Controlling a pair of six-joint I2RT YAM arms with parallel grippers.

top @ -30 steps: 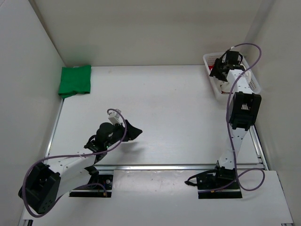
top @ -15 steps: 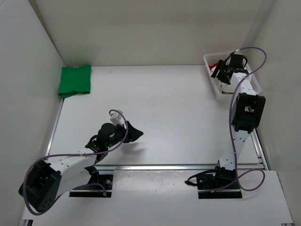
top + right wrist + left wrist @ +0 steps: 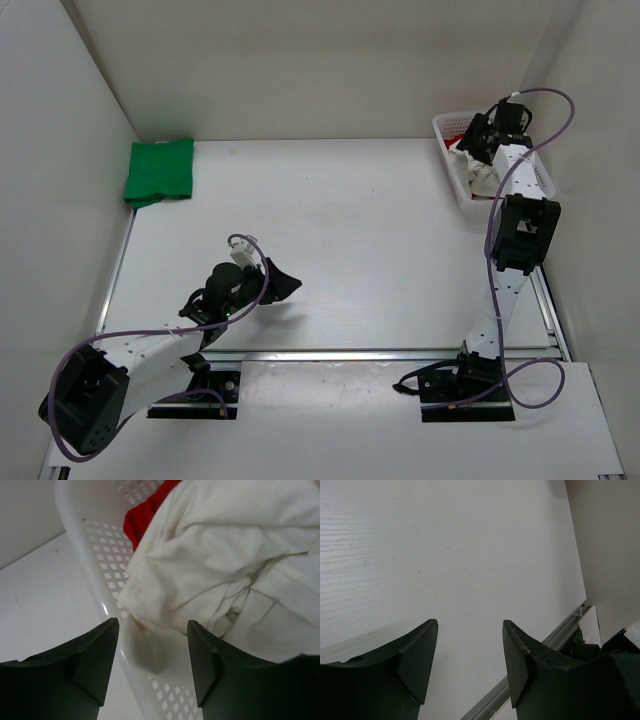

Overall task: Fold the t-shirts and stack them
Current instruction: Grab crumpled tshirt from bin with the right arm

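The right gripper [image 3: 480, 133] hangs over the far end of the basket [image 3: 545, 181], its jaws about half open and holding nothing. A second ago it sat slightly nearer the basket's left rim; since then it has shifted a little to the right and toward the far end. Just under its fingers, the white shirt [image 3: 225, 555] lies crumpled inside the basket. The red shirt [image 3: 145, 515] is tucked beyond it against the mesh wall, though from above the arm seems to hide most of the red.

The green shirt [image 3: 158, 172] lies folded well to the left of the basket, where it lay before. The left gripper [image 3: 285, 283], well apart from the basket, has barely moved. It is partly open over bare table [image 3: 350, 220], gripping nothing.
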